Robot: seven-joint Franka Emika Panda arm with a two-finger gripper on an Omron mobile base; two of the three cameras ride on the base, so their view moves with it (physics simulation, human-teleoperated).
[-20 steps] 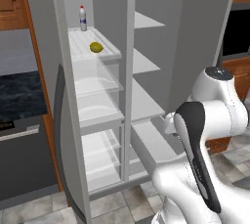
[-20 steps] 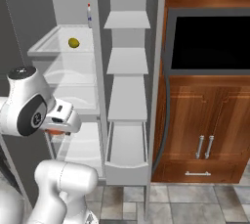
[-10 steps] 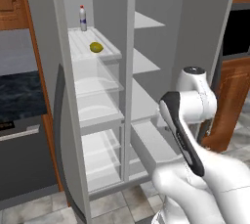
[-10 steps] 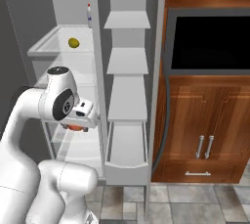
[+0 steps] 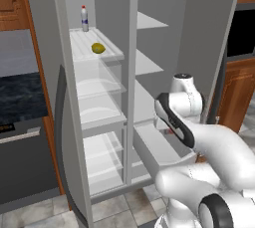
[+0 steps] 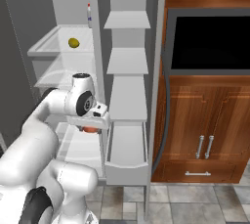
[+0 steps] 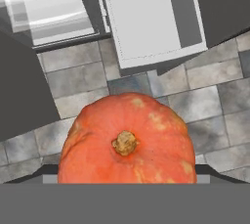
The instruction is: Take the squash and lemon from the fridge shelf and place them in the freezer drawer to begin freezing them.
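Note:
The orange-red squash (image 7: 127, 142) looms close in the hand view, stem toward the camera, hiding the fingertips. My gripper (image 6: 90, 127) is shut on the squash (image 6: 89, 130), holding it in the air just left of the open freezer drawer (image 6: 126, 162) and above the tiled floor. That long pale drawer (image 7: 146, 22) lies ahead of the squash in the hand view, and it juts out at the fridge's lower right (image 5: 154, 145). The yellow-green lemon (image 5: 98, 48) (image 6: 73, 42) rests on the ribbed white fridge shelf (image 5: 79, 40) (image 6: 46, 48).
A small white bottle (image 5: 84, 18) stands at the back of the shelf behind the lemon. Translucent bins (image 5: 99, 110) fill the left column below. Freezer shelves (image 6: 128, 61) stack above the drawer. Wooden cabinets and a dark oven (image 6: 210, 42) stand to the right.
My arm has swung the squash to the right, from beside the fridge column toward the open freezer drawer. The lemon and the bottle have stayed put.

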